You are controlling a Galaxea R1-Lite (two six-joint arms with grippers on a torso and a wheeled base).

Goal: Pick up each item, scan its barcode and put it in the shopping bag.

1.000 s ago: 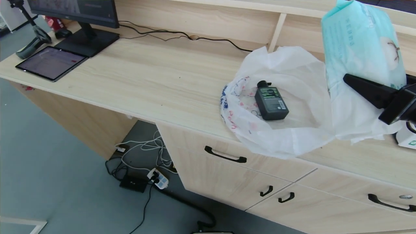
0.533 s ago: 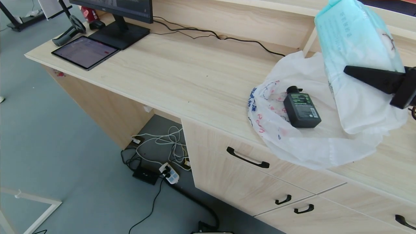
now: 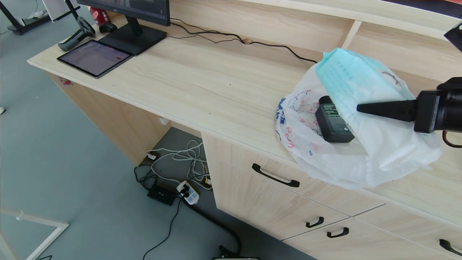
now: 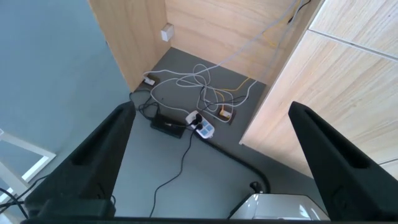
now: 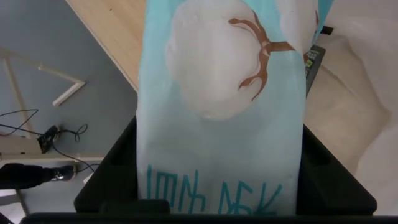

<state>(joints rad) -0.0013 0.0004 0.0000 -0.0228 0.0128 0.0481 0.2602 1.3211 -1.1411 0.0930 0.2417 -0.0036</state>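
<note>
A teal tissue pack [image 3: 357, 79] leans tilted into the white shopping bag [image 3: 325, 166], which lies open on the counter's right part. The pack's lower end rests inside the bag, partly over a dark bottle [image 3: 332, 124] lying there. My right gripper [image 3: 364, 108] is shut on the pack, one black finger lying across its side. In the right wrist view the pack [image 5: 221, 124] sits squeezed in my right gripper [image 5: 221, 180], with the bottle [image 5: 314, 62] and the bag beyond it. My left gripper [image 4: 211, 112] hangs open over the floor beside the counter, holding nothing.
A monitor [image 3: 133, 7], a tablet [image 3: 94, 57] and a handheld scanner [image 3: 77, 34] stand at the counter's far left. A black cable [image 3: 252, 43] runs along the back. Drawers with black handles [image 3: 275, 176] face me below. A power strip [image 3: 187, 191] and wires lie on the floor.
The camera shifted between the oldest frame and the later ones. Since then my right gripper has come down and tipped the tissue pack from above the bag into it, over the bottle.
</note>
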